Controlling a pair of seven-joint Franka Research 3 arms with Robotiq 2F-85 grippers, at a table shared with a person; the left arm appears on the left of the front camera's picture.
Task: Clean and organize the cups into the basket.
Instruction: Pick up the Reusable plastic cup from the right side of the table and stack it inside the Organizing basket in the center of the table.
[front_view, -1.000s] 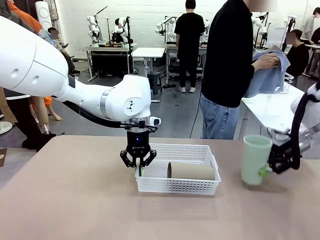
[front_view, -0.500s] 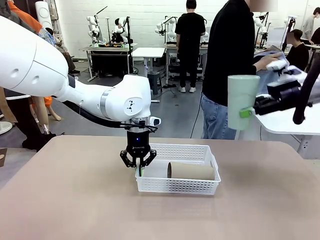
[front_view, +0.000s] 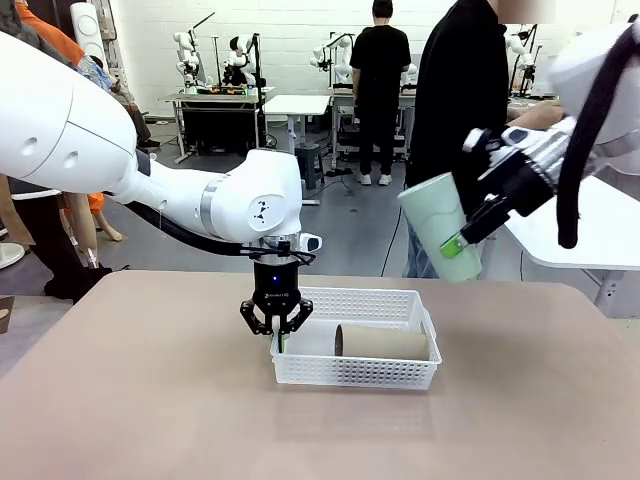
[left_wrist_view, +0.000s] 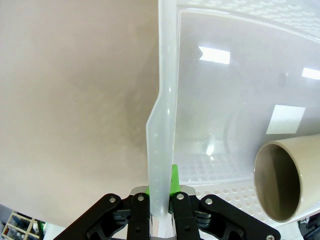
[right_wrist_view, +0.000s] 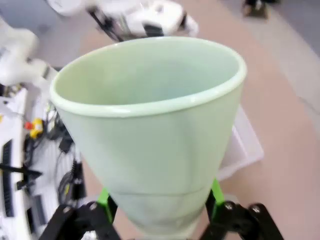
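Observation:
The white mesh basket (front_view: 355, 372) sits mid-table with one tan-brown cup (front_view: 385, 343) lying on its side inside, mouth toward the left. My left gripper (front_view: 276, 325) is shut on the basket's left wall (left_wrist_view: 160, 150); the tan cup's mouth (left_wrist_view: 280, 180) shows at the lower right of the left wrist view. High above the table's right side, my right gripper (front_view: 470, 228) holds the pale mint green cup (front_view: 440, 240) tilted, its mouth up and leftward. In the right wrist view the mint cup (right_wrist_view: 155, 130) sits between the green pads (right_wrist_view: 104, 197). The second tan cup is out of view.
A person in black stands at the far side right, holding a blue cloth. A white side table (front_view: 575, 235) lies beyond the right edge. Bare tabletop (front_view: 150, 400) spreads left and in front of the basket.
My right gripper lifted the mint cup off the table's right side, raised it high, then tilted it and carried it leftward toward the basket. The left gripper stayed still on the basket wall.

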